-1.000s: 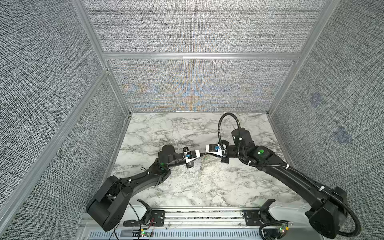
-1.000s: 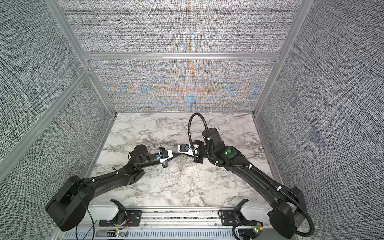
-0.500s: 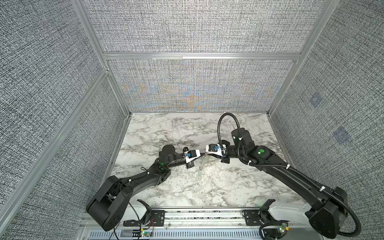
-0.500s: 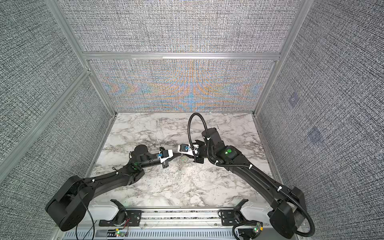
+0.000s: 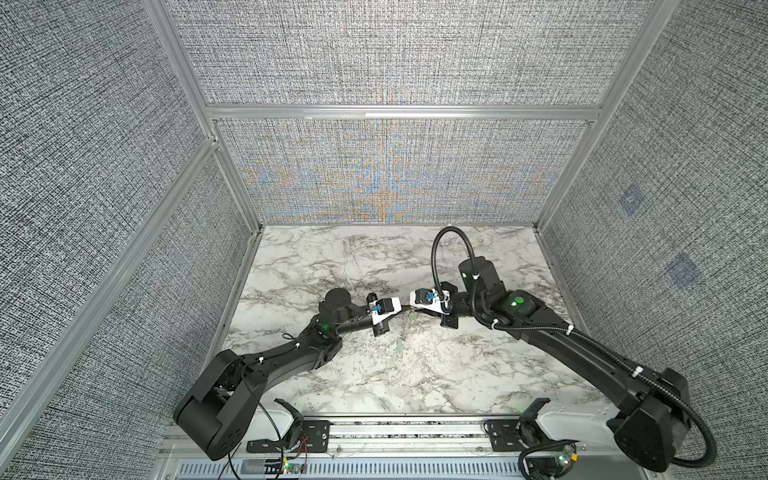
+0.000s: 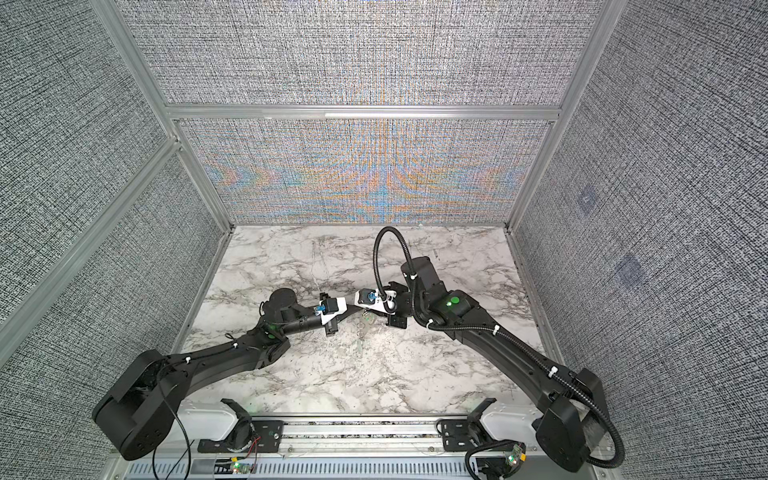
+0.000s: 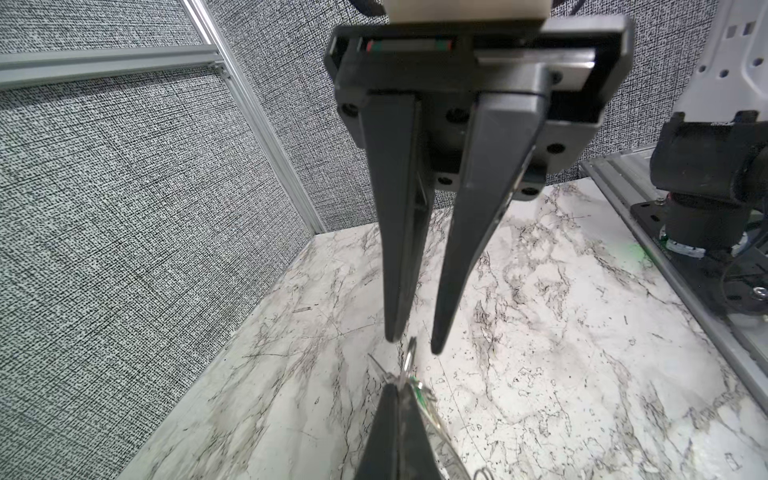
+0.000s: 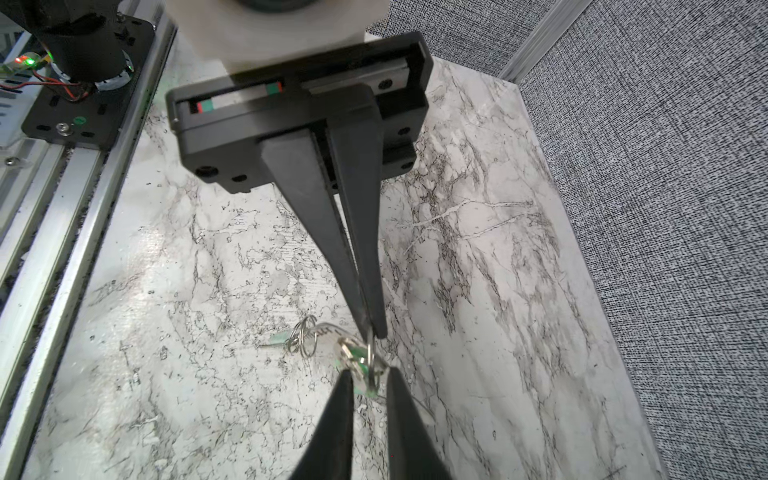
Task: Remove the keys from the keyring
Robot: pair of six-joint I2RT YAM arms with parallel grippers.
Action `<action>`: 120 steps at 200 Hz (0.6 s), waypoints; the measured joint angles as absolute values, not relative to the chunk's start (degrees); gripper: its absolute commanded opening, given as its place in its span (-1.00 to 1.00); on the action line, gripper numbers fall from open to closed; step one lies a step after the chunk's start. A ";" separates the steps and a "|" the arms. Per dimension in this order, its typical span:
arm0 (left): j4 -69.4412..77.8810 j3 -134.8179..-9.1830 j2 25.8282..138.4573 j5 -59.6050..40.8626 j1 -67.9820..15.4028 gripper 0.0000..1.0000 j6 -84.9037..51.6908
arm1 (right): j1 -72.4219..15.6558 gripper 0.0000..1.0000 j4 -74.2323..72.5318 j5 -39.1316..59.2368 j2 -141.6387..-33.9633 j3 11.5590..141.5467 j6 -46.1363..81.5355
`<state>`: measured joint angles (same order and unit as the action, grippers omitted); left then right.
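Note:
Above the middle of the marble table my two grippers meet tip to tip. My right gripper (image 8: 365,374) (image 5: 409,311) is closing on a silver key with a green tag (image 8: 360,365), whose head fills the narrow gap between the fingers. The keyring shows as a thin silver ring (image 8: 370,353) (image 7: 410,357) threaded through that key. My left gripper (image 7: 394,387) (image 8: 373,332) (image 6: 354,318) is shut on this ring, its fingers pressed together. Below them hang two small wire rings (image 8: 303,334) with another key (image 8: 275,340) on them.
Grey fabric walls with aluminium posts (image 5: 253,226) enclose the marble table (image 5: 374,374) on three sides. The aluminium rail (image 5: 399,432) with both arm bases runs along the front edge.
Both arms stay almost where they were, tips together over the table's middle. No visible change in what either gripper holds.

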<state>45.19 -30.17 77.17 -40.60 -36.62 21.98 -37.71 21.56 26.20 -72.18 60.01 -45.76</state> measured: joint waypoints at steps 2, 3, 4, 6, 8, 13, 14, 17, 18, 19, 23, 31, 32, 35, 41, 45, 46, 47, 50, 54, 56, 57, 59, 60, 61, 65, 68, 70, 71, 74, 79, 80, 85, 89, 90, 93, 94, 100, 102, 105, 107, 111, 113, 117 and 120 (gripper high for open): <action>45.19 -30.17 77.17 -40.62 -36.62 -1.00 21.96 | -37.71 -0.75 21.56 26.20 -72.20 59.99 -45.76; 45.19 -30.17 77.19 -40.62 -36.62 -1.00 21.93 | -37.71 -0.75 21.56 26.22 -72.20 59.96 -45.76; 45.19 -30.17 77.19 -40.62 -36.62 -1.00 21.91 | -37.74 -0.76 21.58 26.22 -72.23 59.92 -45.76; 45.19 -30.17 77.19 -40.64 -36.62 -1.00 21.85 | -37.76 -0.77 21.58 26.20 -72.25 59.88 -45.74; 45.19 -30.17 77.19 -40.66 -36.62 -1.00 21.80 | -37.76 -0.79 21.58 26.20 -72.25 59.86 -45.74; 45.19 -30.17 77.19 -40.69 -36.62 -1.00 21.80 | -37.78 -0.80 21.52 26.20 -72.31 59.77 -45.71; 45.19 -30.17 77.19 -40.69 -36.62 -1.00 21.80 | -37.78 -0.81 21.45 26.17 -72.31 59.75 -45.69; 45.17 -30.17 77.19 -40.71 -36.62 -1.00 21.80 | -37.78 -0.83 21.34 26.17 -72.31 59.70 -45.60; 45.17 -30.17 77.19 -40.73 -36.62 -1.00 21.80 | -37.78 -0.84 21.23 26.17 -72.31 59.66 -45.58; 45.17 -30.17 77.19 -40.73 -36.62 -1.00 21.78 | -37.78 -0.85 21.19 26.17 -72.31 59.64 -45.58; 45.17 -30.17 77.19 -40.75 -36.62 -1.00 21.78 | -37.78 -0.90 21.10 26.15 -72.31 59.59 -45.58; 45.17 -30.15 77.19 -40.86 -36.67 -1.00 21.74 | -37.78 -0.94 21.04 26.13 -72.31 59.55 -45.60; 45.17 -30.15 77.19 -40.86 -36.67 -1.00 21.71 | -37.78 -0.94 21.04 26.11 -72.31 59.55 -45.63; 45.17 -30.13 77.19 -40.86 -36.67 -1.00 21.63 | -37.78 -0.95 21.02 26.06 -72.31 59.53 -45.63; 45.17 -30.11 77.19 -40.95 -36.67 -1.00 21.34 | -37.78 -0.97 20.97 26.00 -72.31 59.53 -45.65; 45.17 -30.11 77.19 -40.95 -36.67 -1.00 21.17 | -37.78 -0.99 20.88 25.98 -72.31 59.51 -45.63; 45.17 -30.11 77.19 -40.95 -36.67 -1.00 21.17 | -37.78 -1.00 20.86 25.98 -72.31 59.51 -45.63; 45.17 -30.11 77.19 -40.95 -36.67 -1.00 21.15 | -37.78 -1.00 20.84 25.96 -72.31 59.51 -45.63; 45.17 -30.11 77.19 -40.97 -36.67 -0.96 21.17 | -37.78 -1.00 20.80 25.98 -72.31 59.48 -45.63; 45.17 -30.11 77.19 -40.99 -36.67 -0.76 21.17 | -37.78 -1.00 20.78 25.96 -72.31 59.48 -45.63; 45.17 -30.11 77.19 -41.01 -36.67 -0.68 21.17 | -37.78 -1.00 20.78 25.96 -72.29 59.48 -45.65; 45.17 -30.11 77.19 -41.01 -36.67 -0.64 21.17 | -37.78 -1.00 20.78 25.96 -72.29 59.48 -45.65; 45.15 -30.11 77.19 -41.04 -36.67 -0.59 21.17 | -37.78 -1.00 20.78 25.96 -72.29 59.48 -45.65; 45.15 -30.11 77.19 -41.04 -36.67 -0.58 21.19 | -37.78 -1.00 20.78 25.96 -72.25 59.46 -45.65; 45.15 -30.11 77.19 -41.08 -36.67 -0.57 21.19 | -37.78 -1.00 20.78 25.96 -72.25 59.46 -45.65; 45.12 -30.11 77.19 -41.10 -36.67 -0.55 21.30 | -37.80 -1.00 20.78 25.96 -72.20 59.46 -45.65; 45.10 -30.11 77.17 -41.10 -36.67 -0.55 21.69 | -37.80 -1.00 20.78 26.00 -72.18 59.46 -45.63; 45.04 -30.11 77.14 -41.08 -36.67 -0.55 22.06 | -37.80 -1.00 20.78 25.98 -72.18 59.46 -45.63; 45.01 -30.11 77.12 -41.08 -36.67 -0.55 22.17 | -37.80 -1.00 20.78 25.98 -72.16 59.44 -45.63; 44.88 -30.11 77.03 -41.08 -36.67 -0.55 22.44 | -37.80 -1.00 20.78 25.98 -72.14 59.44 -45.65; 44.64 -30.13 76.88 -41.06 -36.67 -0.55 22.41 | -37.80 -1.00 20.84 26.00 -72.14 59.44 -45.69; 44.58 -30.15 76.86 -41.06 -36.67 -0.55 22.44 | -37.80 -1.00 20.84 26.00 -72.14 59.44 -45.69; 43.59 -30.46 76.71 -41.10 -36.67 -0.55 23.07 | -37.80 -1.00 20.84 26.00 -72.18 59.44 -45.82; 42.72 -30.87 76.62 -41.08 -36.67 -0.55 23.86 | -37.80 -1.00 20.84 26.00 -72.20 59.44 -45.84; 42.52 -30.94 76.60 -41.08 -36.67 -0.55 24.01 | -37.80 -1.00 20.84 26.00 -72.23 59.44 -45.84; 41.80 -31.33 76.55 -41.06 -36.67 -0.56 24.49 | -37.80 -1.00 20.88 26.00 -72.23 59.44 -45.87; 41.65 -31.42 76.53 -41.06 -36.67 -0.56 24.60 | -37.80 -1.00 20.91 26.00 -72.23 59.44 -45.89; 40.27 -32.18 76.38 -41.06 -36.67 -0.57 25.74 | -37.80 -1.00 21.15 26.00 -72.27 59.46 -46.00; 40.10 -32.27 76.36 -41.08 -36.67 -0.57 25.82 | -37.80 -1.00 21.19 25.98 -72.29 59.46 -46.06; 39.55 -32.56 76.27 -41.10 -36.67 -0.58 26.06 | -37.80 -1.00 21.28 26.00 -72.31 59.48 -46.15; 39.16 -32.73 76.20 -41.08 -36.67 -0.59 26.30 | -37.80 -1.00 21.30 26.00 -72.31 59.48 -46.19; 38.70 -32.95 76.09 -41.10 -36.69 -0.59 26.76 | -37.80 -1.00 21.37 26.00 -72.31 59.48 -46.26; 38.48 -33.01 76.05 -41.10 -36.71 -0.60 27.03 | -37.80 -1.00 21.41 26.00 -72.31 59.48 -46.26; 38.22 -33.06 75.96 -41.12 -36.71 -0.60 27.40 | -37.80 -1.00 21.47 26.00 -72.31 59.48 -46.28; 38.00 -33.06 75.92 -41.15 -36.73 -0.61 27.64 | -37.78 -1.00 21.54 26.00 -72.31 59.48 -46.33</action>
